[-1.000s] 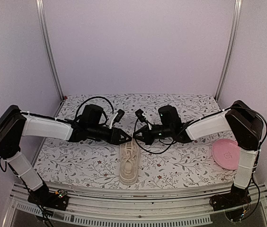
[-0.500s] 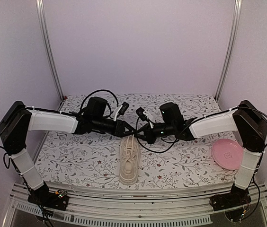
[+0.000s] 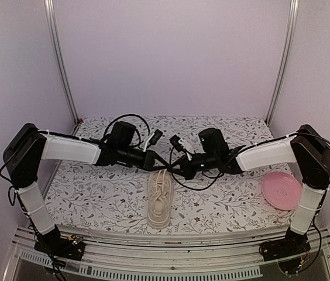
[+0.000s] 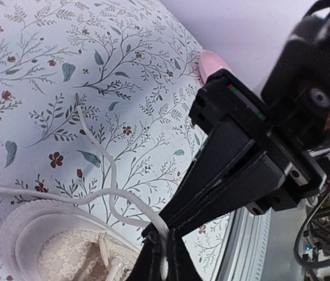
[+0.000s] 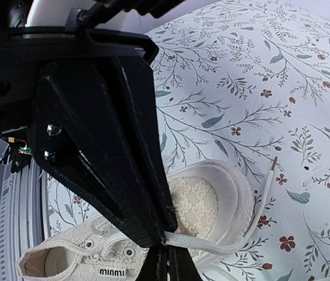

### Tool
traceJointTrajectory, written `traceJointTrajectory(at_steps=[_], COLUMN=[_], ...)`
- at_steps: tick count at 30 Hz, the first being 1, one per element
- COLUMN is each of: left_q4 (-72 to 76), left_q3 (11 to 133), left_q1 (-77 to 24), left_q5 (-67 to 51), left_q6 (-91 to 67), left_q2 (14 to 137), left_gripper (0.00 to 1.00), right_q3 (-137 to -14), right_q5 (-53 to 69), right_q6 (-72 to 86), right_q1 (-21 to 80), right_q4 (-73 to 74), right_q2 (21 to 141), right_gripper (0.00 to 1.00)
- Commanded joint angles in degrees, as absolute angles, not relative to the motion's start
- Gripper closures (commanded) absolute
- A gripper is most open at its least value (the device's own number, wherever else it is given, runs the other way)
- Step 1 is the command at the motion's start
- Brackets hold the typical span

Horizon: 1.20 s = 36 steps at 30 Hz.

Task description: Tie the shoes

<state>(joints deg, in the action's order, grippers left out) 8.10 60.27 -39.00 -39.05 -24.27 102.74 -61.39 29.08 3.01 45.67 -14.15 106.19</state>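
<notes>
Inside a lilac-walled [image 3: 171,58] booth, a floral table [image 3: 95,199] is carrying everything. Shoe [image 3: 159,202] is lying lengthwise near the front edge, centre. Pink plate [image 3: 281,190] is sitting well apart, far right. Grippers are meeting above the shoe's far end: left gripper [image 3: 156,163] is pinching tight on a lace [image 4: 95,196], and right gripper [image 3: 180,168] is clamping another lace.

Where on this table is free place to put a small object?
Free: the cloth between sneaker and pink plate, and the near-left patch beside the sneaker. Crowded: over the sneaker's far end, where left pincer and right pincer meet, each shut on a lace.
</notes>
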Motion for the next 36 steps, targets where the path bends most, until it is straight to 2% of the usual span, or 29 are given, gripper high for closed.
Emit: traceJointTrajectory(at_steps=[1,3,9,13,21,23,32,34,36], left_q4=[9.98,11.22,16.3,17.04,18.18,18.18,17.53,17.24,17.07], left_q3=[60.58,59.31,54.67,52.51,50.55,50.54,51.04,51.15,51.15], left_q1=[-39.72,-39.7,-39.69,-39.73,-39.77,-39.73,-39.73,-39.73,-39.72], left_q5=[-40.02,-39.36,-38.91,-38.2,-37.49,-37.52,-37.69,-37.7,-37.58], left_q6=[-24.69,-24.97,-27.8,-28.76,-30.29,-30.35,-30.58,-30.45,-30.47], left_q2=[103.39,102.31,98.68,97.08,96.33,96.33,96.45,96.53,96.49], left_gripper=[1.0,1.0,1.0,1.0,1.0,1.0,1.0,1.0,1.0], right_q3=[-60.52,-59.6,-53.21,-50.21,-50.42,-51.04,-55.97,-57.08,-58.71], right_q5=[29.97,30.25,30.03,30.42,23.3,21.12,15.33,15.06,15.21], right_q6=[1.87,1.76,2.65,4.23,1.52,-0.76,-6.81,-7.76,-8.82], right_q1=[46.21,46.2,45.35,43.6,43.56,43.54,43.52,43.52,43.53], right_q4=[-15.26,-15.27,-19.5,-24.09,-27.19,-26.64,-22.18,-21.42,-19.78], right_q2=[102.81,102.01,99.82,102.05,107.41,108.53,113.29,114.35,115.69], right_gripper=[0.98,0.97,0.65,0.48,0.3,0.27,0.27,0.28,0.36])
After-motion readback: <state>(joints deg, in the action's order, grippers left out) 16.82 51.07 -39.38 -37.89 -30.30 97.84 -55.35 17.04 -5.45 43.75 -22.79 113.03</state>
